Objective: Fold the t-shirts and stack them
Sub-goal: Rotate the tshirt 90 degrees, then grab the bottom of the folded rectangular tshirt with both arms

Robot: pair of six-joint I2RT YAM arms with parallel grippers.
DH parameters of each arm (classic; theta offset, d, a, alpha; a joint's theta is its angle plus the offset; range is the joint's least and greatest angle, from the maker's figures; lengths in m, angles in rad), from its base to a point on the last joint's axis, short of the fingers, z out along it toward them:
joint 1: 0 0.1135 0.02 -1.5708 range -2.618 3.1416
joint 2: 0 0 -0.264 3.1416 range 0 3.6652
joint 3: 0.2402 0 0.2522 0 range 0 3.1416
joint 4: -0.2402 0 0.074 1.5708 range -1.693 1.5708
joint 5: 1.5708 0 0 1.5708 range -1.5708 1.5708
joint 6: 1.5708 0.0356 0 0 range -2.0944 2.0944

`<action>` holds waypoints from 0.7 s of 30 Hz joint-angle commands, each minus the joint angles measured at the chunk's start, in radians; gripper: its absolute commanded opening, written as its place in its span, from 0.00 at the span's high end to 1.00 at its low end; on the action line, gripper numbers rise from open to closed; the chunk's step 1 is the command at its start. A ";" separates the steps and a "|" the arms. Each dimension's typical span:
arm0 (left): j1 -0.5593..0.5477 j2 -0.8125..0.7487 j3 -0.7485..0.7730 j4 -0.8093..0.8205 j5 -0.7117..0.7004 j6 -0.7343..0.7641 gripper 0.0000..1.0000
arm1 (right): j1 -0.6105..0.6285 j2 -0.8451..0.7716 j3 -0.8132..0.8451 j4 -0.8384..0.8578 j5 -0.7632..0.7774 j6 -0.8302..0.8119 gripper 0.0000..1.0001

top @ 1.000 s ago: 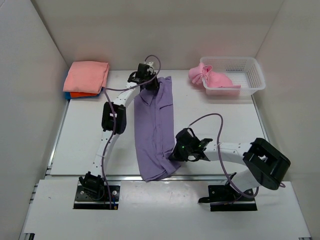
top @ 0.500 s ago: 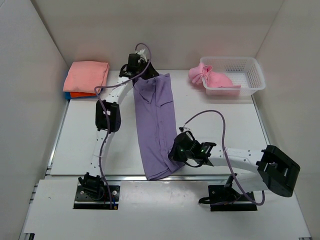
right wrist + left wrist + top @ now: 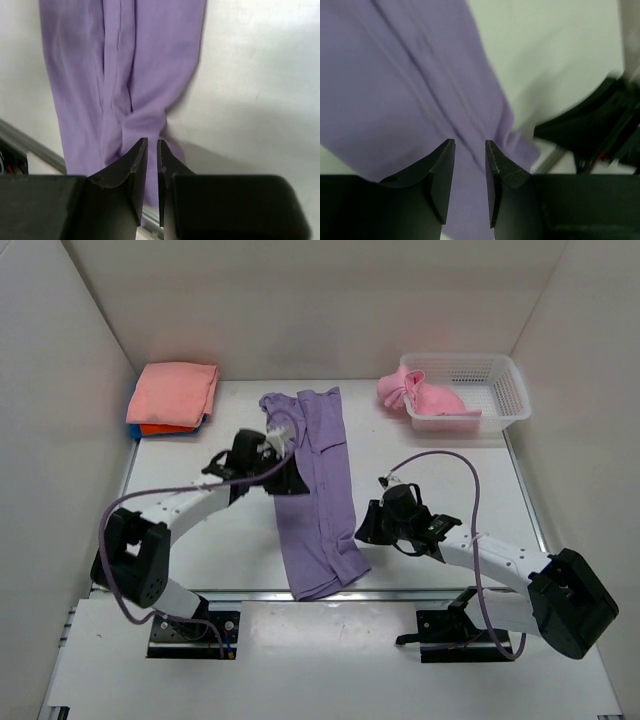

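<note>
- Nearest me, my right tool (image 3: 372,527) has just let go of the purple shirt (image 3: 322,510) and moved off its right edge. Its fingers are parted only a crack and hold nothing.
- The shirt lies on the tabletop (image 3: 240,555) as a long narrow strip, hem near, collar far.
- My left tool (image 3: 288,480) has swung back from the collar to mid-shirt, arm bent low, partly open and empty.
- The lengthwise fold looks done; a crosswise fold likely follows.
- Far left is the stack, salmon shirt (image 3: 172,390) on top. Far right, a light pink shirt (image 3: 412,392) hangs over the basket (image 3: 505,390).
</note>
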State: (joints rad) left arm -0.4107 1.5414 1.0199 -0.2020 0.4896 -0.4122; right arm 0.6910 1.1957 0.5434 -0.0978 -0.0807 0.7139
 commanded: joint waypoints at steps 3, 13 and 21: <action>-0.103 -0.147 -0.298 -0.011 -0.016 0.018 0.57 | -0.071 -0.056 -0.078 -0.020 -0.151 -0.042 0.82; -0.197 -0.323 -0.477 -0.109 -0.043 -0.025 0.48 | -0.111 -0.050 -0.129 -0.023 -0.329 -0.105 0.67; -0.297 -0.362 -0.593 -0.067 -0.040 -0.141 0.36 | -0.085 0.001 -0.117 -0.025 -0.341 -0.114 0.63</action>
State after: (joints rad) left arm -0.6880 1.2171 0.4576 -0.2947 0.4500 -0.5003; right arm 0.5938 1.1858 0.4202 -0.1417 -0.3958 0.6212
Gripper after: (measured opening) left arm 0.635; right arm 0.370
